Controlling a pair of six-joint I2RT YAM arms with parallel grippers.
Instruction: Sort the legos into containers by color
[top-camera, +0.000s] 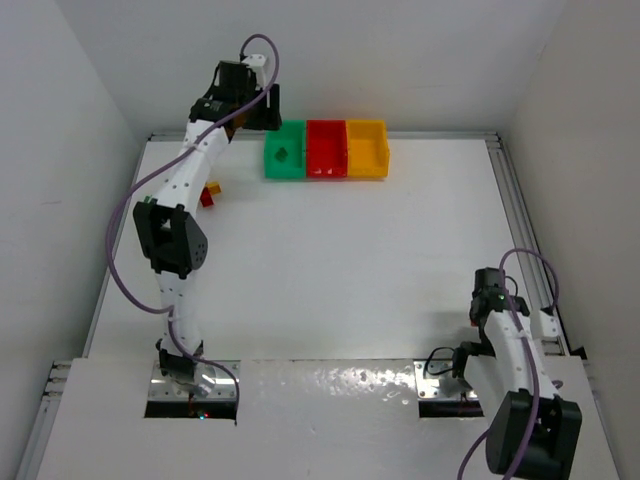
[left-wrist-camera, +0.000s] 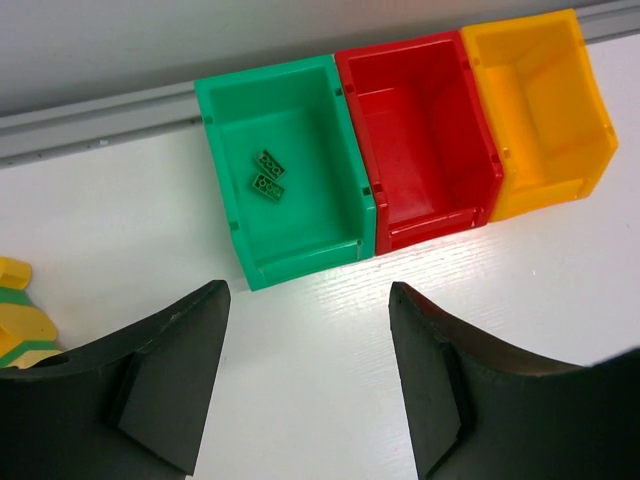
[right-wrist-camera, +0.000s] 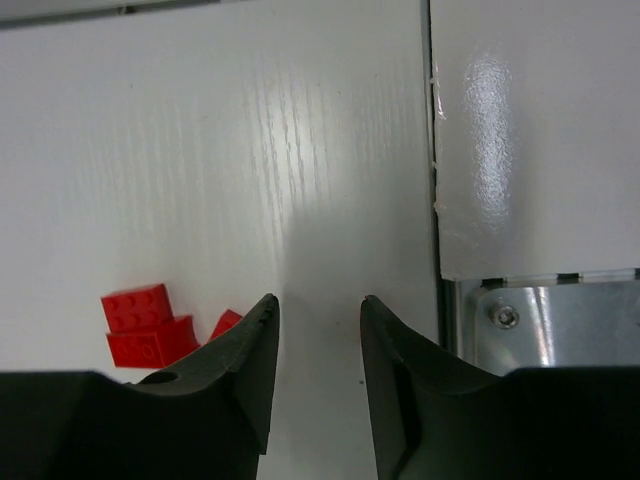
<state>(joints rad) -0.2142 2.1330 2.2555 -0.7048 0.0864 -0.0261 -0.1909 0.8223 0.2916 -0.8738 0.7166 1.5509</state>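
Three containers stand in a touching row along the far edge of the desk (top-camera: 350, 260), around its middle: the green bin (left-wrist-camera: 300, 258), the red bin (left-wrist-camera: 430, 215) and the yellow bin (left-wrist-camera: 545, 170), in that order from left to right. Two green legos (left-wrist-camera: 267, 176) lie just beside each other on the floor of the green bin. The left gripper (left-wrist-camera: 307, 290) hangs above the desk's far left part, close to the green bin, its fingers (left-wrist-camera: 170, 390) spread fairly wide with only bare desk showing between them. A small cluster of loose legos (top-camera: 209, 193), red and yellow, sits near the left edge. At the near right corner the right gripper (right-wrist-camera: 319, 300) is low over the desk beside a metal bracket (right-wrist-camera: 520, 320), its fingers (right-wrist-camera: 250, 370) drawn to a narrow gap that holds nothing. A few red legos (right-wrist-camera: 145, 325) lie on the desk just outside its left finger
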